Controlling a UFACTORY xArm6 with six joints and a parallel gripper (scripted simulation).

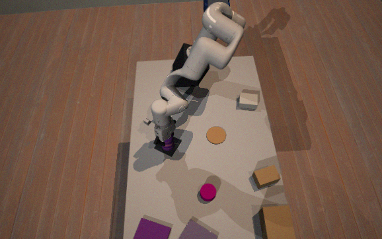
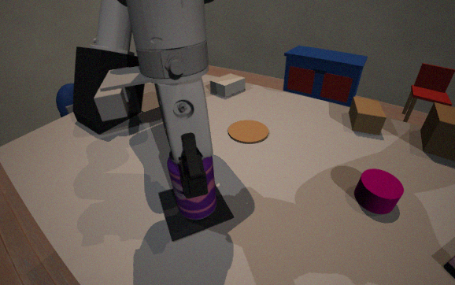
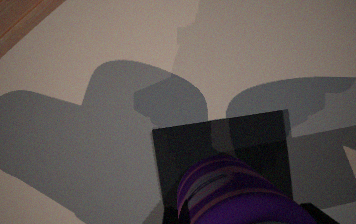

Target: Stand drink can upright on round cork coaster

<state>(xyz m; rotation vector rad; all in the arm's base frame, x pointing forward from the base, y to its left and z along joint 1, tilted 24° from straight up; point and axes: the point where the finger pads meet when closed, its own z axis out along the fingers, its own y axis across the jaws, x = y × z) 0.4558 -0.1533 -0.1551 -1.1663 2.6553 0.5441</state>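
Note:
The purple striped drink can stands upright on a dark square coaster [image 2: 195, 214] at the left side of the table. My gripper [image 2: 192, 173] comes straight down over the can and is shut on its sides; one dark finger shows on its front. The can and gripper also show in the overhead view [image 1: 168, 142], and the can fills the bottom of the wrist view [image 3: 235, 192] above the dark coaster [image 3: 222, 150]. The round cork coaster [image 2: 248, 131] lies flat and bare further back toward the table's middle, also in the overhead view [image 1: 216, 135].
A magenta cylinder [image 2: 379, 190] stands to the right. A pale block [image 2: 227, 85] and the arm's black base [image 2: 98, 88] are at the back. Tan boxes [image 2: 367, 114] sit at the right edge, purple blocks [image 1: 152, 228] at the near end.

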